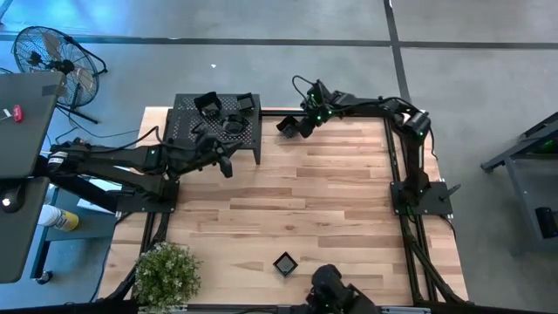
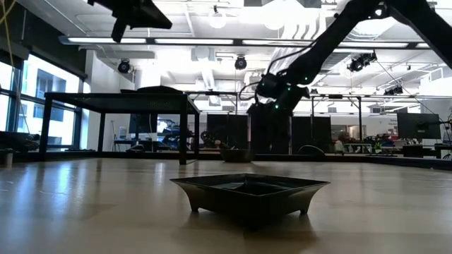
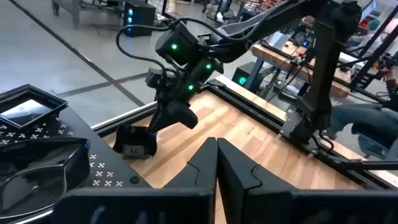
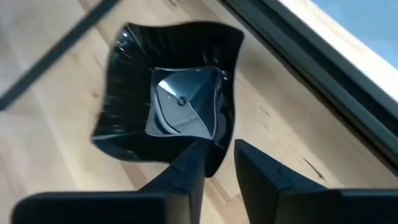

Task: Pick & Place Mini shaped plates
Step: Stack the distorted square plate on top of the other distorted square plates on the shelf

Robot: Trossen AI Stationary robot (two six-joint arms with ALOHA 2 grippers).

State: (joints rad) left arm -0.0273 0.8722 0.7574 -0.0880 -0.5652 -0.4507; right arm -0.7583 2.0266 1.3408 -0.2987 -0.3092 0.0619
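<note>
Small glossy black plates are spread about. One square plate (image 1: pixel 285 263) rests on its feet near the table's front edge and fills the low view (image 2: pixel 248 190). Three more (image 1: pixel 207 105) (image 1: pixel 244 103) (image 1: pixel 232 123) lie on the black perforated shelf (image 1: pixel 187 131) at the far left. A wavy-rimmed square plate (image 4: pixel 168 106) sits on the wood by the far edge, under my right gripper (image 4: pixel 219 149), which is open and slants down. My left gripper (image 3: pixel 216 163) is shut, holds nothing, and hovers beside the shelf's right end (image 1: pixel 225 166). My right gripper stands with its fingers on either side of the plate's near rim corner (image 4: pixel 214 163), one finger (image 4: pixel 186 171) over the rim and one outside it. Whether either finger touches the rim, I cannot tell. The plate lies flat on the table.
A potted plant (image 1: pixel 166 275) stands at the front left corner. A dark frame rail (image 1: pixel 349 114) runs along the table's far edge, close behind the right gripper. A fan (image 1: pixel 52 61) stands on the floor beyond the table. Bare wood lies between the shelf and the front plate.
</note>
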